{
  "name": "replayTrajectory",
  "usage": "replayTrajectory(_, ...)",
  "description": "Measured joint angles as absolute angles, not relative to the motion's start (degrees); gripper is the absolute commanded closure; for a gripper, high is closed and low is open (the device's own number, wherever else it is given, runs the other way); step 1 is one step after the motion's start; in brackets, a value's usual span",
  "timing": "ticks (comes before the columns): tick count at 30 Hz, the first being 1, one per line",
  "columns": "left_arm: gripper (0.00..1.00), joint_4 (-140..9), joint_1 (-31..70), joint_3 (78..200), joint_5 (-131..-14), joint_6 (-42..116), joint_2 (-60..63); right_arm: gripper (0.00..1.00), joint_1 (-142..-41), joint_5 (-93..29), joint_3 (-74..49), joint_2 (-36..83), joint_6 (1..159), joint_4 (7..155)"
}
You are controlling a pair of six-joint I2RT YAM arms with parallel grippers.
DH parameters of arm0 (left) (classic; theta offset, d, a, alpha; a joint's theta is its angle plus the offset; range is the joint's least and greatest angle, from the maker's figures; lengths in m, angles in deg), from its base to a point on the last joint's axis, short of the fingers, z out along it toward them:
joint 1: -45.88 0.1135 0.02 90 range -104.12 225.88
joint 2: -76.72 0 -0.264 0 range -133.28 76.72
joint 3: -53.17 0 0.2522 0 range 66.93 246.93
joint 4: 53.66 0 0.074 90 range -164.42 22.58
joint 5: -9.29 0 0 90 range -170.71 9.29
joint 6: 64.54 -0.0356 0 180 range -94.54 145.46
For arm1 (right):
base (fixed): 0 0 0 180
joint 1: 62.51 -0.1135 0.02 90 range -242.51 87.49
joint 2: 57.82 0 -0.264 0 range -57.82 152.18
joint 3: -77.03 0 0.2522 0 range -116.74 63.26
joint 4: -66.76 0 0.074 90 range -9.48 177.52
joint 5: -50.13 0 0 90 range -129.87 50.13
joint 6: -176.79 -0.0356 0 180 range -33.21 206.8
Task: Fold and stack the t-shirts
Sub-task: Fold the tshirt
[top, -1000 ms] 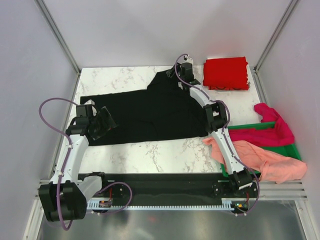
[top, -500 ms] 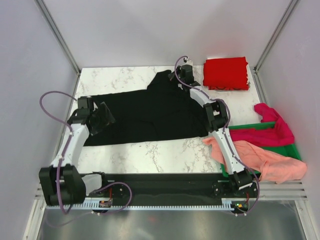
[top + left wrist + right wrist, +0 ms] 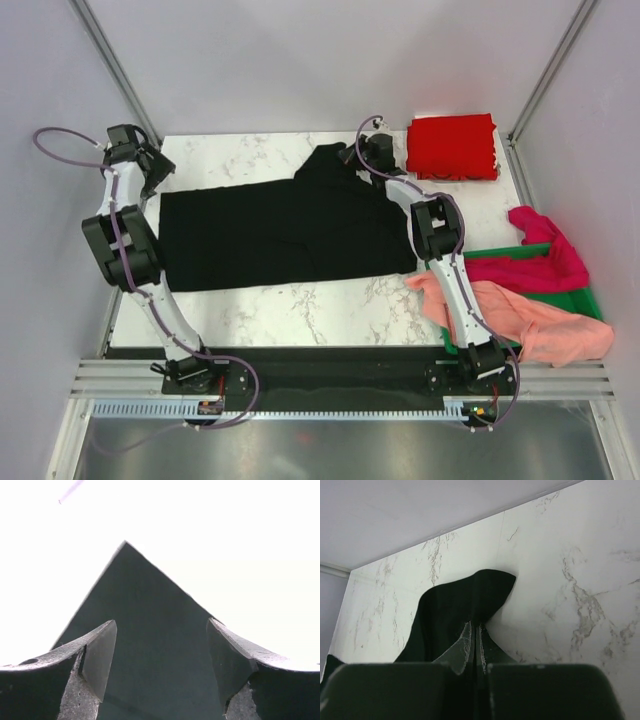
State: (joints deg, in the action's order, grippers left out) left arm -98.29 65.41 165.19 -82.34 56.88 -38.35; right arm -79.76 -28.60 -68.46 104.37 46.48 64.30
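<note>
The black t-shirt lies spread flat across the middle of the table. My right gripper is shut on its far right corner; in the right wrist view the gripper pinches a peak of the black cloth against the marble. My left gripper is raised at the far left corner, just beyond the shirt's left edge. In the left wrist view it is open, with a dark triangle of cloth below it. The bright red t-shirt lies folded at the far right.
A green bin sits at the table's near right corner with the magenta t-shirt and salmon-pink t-shirt draped over it. Grey walls and metal posts close in the table on the left, back and right.
My left arm has swung from the shirt's near left edge up to the far left corner. The shirt's left side now lies flat. My right gripper has stayed put.
</note>
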Motion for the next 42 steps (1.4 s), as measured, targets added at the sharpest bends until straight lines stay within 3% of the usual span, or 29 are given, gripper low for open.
replayTrajectory(11,0.35,-101.24,66.54,183.03,-86.03,56.18,-58.78,1.0,-78.93,-25.67,-67.08,104.35,43.99,61.93)
replayTrajectory(24,0.43,-103.63,66.41,183.42,-88.35,55.81,-59.88,1.0,-78.6,-25.06,-67.04,104.35,42.22,61.65)
replayTrajectory(37,0.44,-108.0,65.87,188.1,-89.61,55.76,-62.96,1.0,-78.08,-23.97,-66.47,104.35,40.47,60.34)
replayTrajectory(42,0.71,-109.16,65.28,189.63,-89.48,55.65,-64.01,1.0,-77.86,-23.29,-65.59,104.35,39.53,58.61)
